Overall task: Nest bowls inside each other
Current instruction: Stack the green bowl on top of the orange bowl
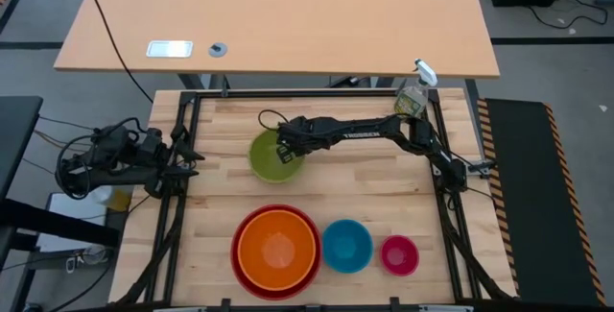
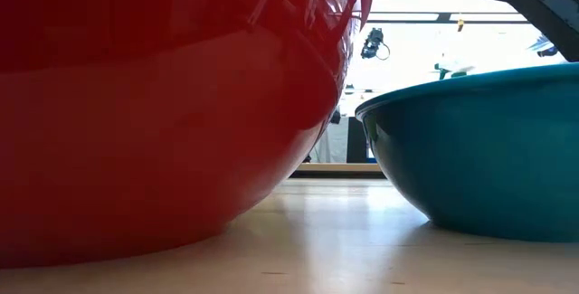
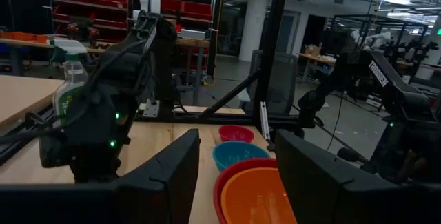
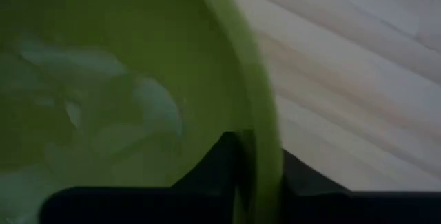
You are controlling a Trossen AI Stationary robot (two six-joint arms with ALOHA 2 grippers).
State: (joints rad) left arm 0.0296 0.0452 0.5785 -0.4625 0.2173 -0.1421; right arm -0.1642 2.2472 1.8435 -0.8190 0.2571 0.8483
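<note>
The lime green bowl (image 1: 266, 156) sits on the wooden table's far middle, and my right gripper (image 1: 288, 151) is shut on it. The orange bowl (image 1: 276, 247) rests inside the red bowl (image 1: 242, 266) near the front edge. The blue bowl (image 1: 346, 245) and the small pink bowl (image 1: 399, 254) stand to its right. The low view shows only the red bowl (image 2: 163, 104) and the blue bowl (image 2: 479, 149) up close. My left gripper (image 3: 234, 182) waits open at the table's left edge, with nothing between its fingers. My right gripper holds the green bowl's rim (image 4: 265, 162) on the side toward the table's right. One finger (image 4: 213, 165) is inside the bowl and the other (image 4: 306, 176) outside. The fingers slant down from the right. The bowl stands upright; the high view shows it on the table.
A spray bottle (image 1: 413, 96) stands at the table's far right corner, close to the right arm. The black frame rails (image 1: 182, 187) run along the table's left and right sides. Bare wood (image 1: 365, 173) lies between the green bowl and the front row of bowls.
</note>
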